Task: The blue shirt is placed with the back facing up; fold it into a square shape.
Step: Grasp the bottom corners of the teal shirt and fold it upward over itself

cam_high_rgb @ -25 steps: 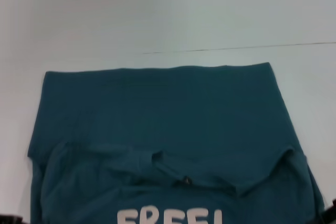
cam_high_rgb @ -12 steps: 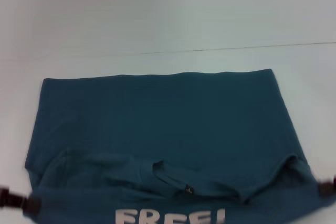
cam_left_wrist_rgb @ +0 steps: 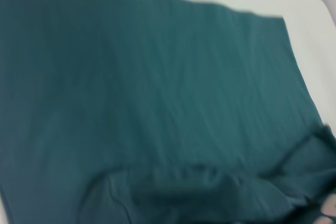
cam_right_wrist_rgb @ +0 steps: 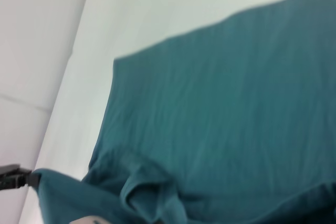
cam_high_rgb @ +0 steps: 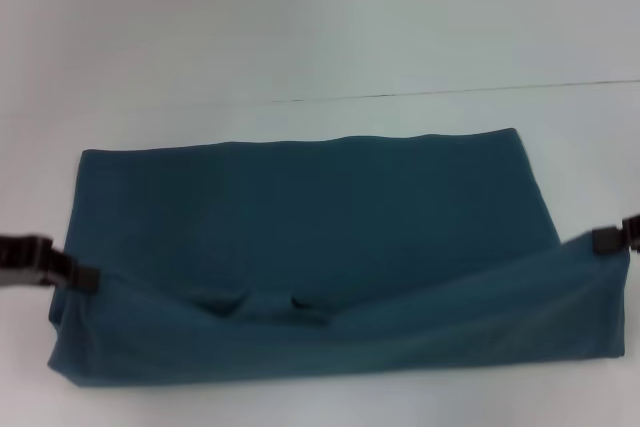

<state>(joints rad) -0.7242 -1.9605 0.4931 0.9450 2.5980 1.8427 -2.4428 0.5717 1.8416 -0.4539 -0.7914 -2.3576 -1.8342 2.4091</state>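
Lifted since before: blue shirt [cam_high_rgb: 300, 207] near edge, long axis left-right; left end effector [cam_high_rgb: 88, 276], right end effector [cam_high_rgb: 604, 241] pinching its corners.

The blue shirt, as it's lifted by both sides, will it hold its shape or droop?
Probably droop: the blue shirt already sags in the middle between the left gripper and right gripper. It looks floppy and light, bunching into a wrinkle near its fold, so it likely needs smoothing.

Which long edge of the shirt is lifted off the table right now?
The near edge of the blue shirt, strung between the left gripper and right gripper. The far edge lies flat.
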